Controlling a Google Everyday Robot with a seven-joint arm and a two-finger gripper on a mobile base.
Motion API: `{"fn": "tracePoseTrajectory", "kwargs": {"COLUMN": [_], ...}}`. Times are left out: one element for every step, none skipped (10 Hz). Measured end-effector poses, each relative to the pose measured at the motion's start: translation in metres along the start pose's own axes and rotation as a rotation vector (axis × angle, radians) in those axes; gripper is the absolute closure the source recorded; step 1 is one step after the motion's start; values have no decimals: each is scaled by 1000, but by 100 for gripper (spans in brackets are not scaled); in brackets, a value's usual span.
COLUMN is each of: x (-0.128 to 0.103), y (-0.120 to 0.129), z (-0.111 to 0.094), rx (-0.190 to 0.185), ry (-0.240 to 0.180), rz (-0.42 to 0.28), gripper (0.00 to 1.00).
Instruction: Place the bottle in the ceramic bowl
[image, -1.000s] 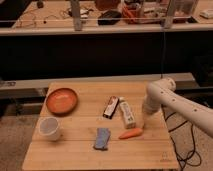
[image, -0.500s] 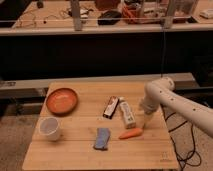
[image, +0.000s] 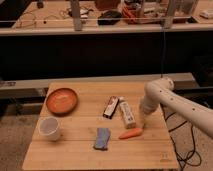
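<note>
The bottle (image: 127, 114), small and white with reddish label marks, lies on the wooden table (image: 75, 155) right of centre. The ceramic bowl (image: 62, 100), shallow and orange-red, sits at the table's far left and holds nothing. My gripper (image: 142, 122) hangs from the white arm (image: 165, 97) that reaches in from the right. It points down just right of the bottle and above the carrot's end, close to the table top. Whether it touches the bottle cannot be made out.
A dark bar with a red stripe (image: 111, 106) lies just left of the bottle. An orange carrot (image: 131, 133) lies in front of it, a blue-grey cloth-like item (image: 102, 138) nearer the front, and a white cup (image: 50, 128) at the front left. Cables hang right of the table.
The arm has shifted slightly left, bringing the gripper closer to the bottle. The bottle, bowl and other items have not moved.
</note>
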Motion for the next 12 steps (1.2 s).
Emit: {"fn": "tracePoseTrajectory", "kwargs": {"x": [0, 1, -5, -11, -9, -8, -8, -9, -6, 1, 0, -5], "y": [1, 3, 4, 3, 2, 3, 2, 2, 3, 7, 7, 6], "z": [0, 2, 6, 10, 9, 9, 5, 3, 3, 7, 10, 13], "rx": [0, -7, -19, -24, -22, -21, -17, -16, -11, -15, -16, -22], "ry": [-2, -4, -6, -11, -11, -12, -13, -15, -18, -19, -22, -23], "rz": [0, -8, -26, -38, -42, -39, -37, -36, -28, -18, -19, -29], "gripper": [51, 47, 48, 54, 65, 71, 72, 69, 66, 70, 75, 76]}}
